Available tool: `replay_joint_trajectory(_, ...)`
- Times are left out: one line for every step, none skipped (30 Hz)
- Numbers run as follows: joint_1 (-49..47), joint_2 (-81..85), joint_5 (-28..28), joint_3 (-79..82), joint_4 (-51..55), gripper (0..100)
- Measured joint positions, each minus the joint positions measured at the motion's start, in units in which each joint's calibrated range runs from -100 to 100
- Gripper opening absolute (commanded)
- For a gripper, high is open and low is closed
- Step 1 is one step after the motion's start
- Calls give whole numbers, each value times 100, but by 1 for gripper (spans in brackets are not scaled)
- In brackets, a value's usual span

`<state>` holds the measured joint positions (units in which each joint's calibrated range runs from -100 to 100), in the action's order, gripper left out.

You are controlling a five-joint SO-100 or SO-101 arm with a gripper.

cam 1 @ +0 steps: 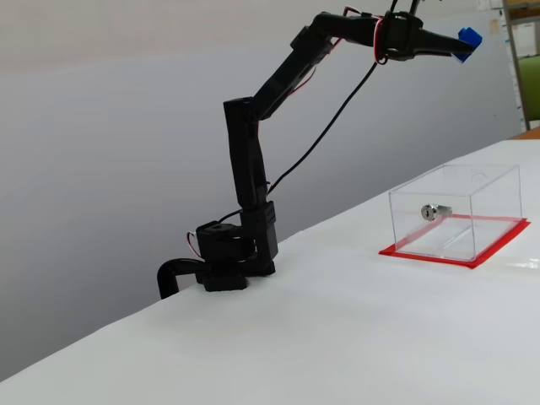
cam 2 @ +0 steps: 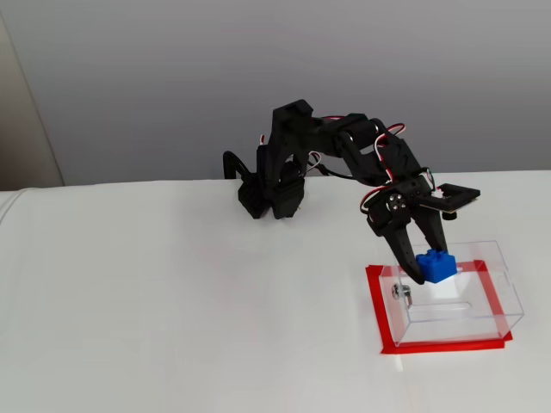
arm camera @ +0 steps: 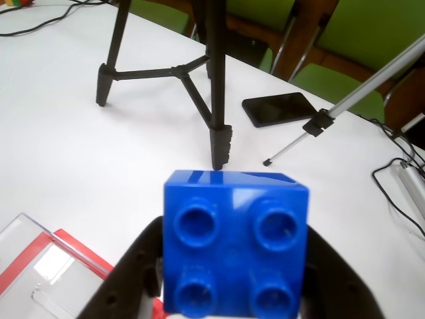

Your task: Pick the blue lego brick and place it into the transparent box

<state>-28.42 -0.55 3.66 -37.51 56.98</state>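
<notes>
My gripper is shut on the blue lego brick, whose studded face fills the lower middle of the wrist view between the black fingers. In a fixed view the gripper holds the brick high in the air, well above the transparent box on its red base. In another fixed view the brick hangs over the left part of the box. The wrist view shows only a corner of the box at the bottom left.
A small silver metal lock is fixed through one wall of the box. A black tripod, a dark phone, a silver pole and a cable stand beyond the brick. Green chairs line the table's far edge.
</notes>
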Motion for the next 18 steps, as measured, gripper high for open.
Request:
replay_joint_trajectory(-160, 17, 0, 0, -9, 8)
replay_joint_trajectory(-310, 25, 0, 0, -9, 8)
replay_joint_trajectory(-459, 34, 0, 0, 0, 8)
replay_joint_trajectory(-609, 34, 0, -9, 0, 8)
replay_joint_trajectory(-759, 34, 0, -9, 0, 8)
replay_joint_trajectory(-908, 34, 0, 9, 0, 8)
replay_joint_trajectory(-1058, 42, 0, 71, 0, 8)
replay_joint_trajectory(-1218, 51, 0, 159, 0, 8)
replay_joint_trajectory(-1378, 59, 0, 256, 0, 8)
replay_joint_trajectory(-1538, 59, 0, 362, 0, 8)
replay_joint_trajectory(-1688, 59, 0, 459, 0, 8)
replay_joint_trajectory(-1827, 59, 0, 547, 0, 8)
replay_joint_trajectory(-1955, 59, 0, 635, 0, 8)
replay_joint_trajectory(-2041, 59, 0, 715, 26, 8)
replay_joint_trajectory(-2115, 59, 0, 803, 86, 8)
replay_joint_trajectory(-2169, 59, 0, 856, 171, 8)
replay_joint_trajectory(-2212, 59, 0, 883, 266, 8)
replay_joint_trajectory(-2233, 59, 0, 909, 394, 8)
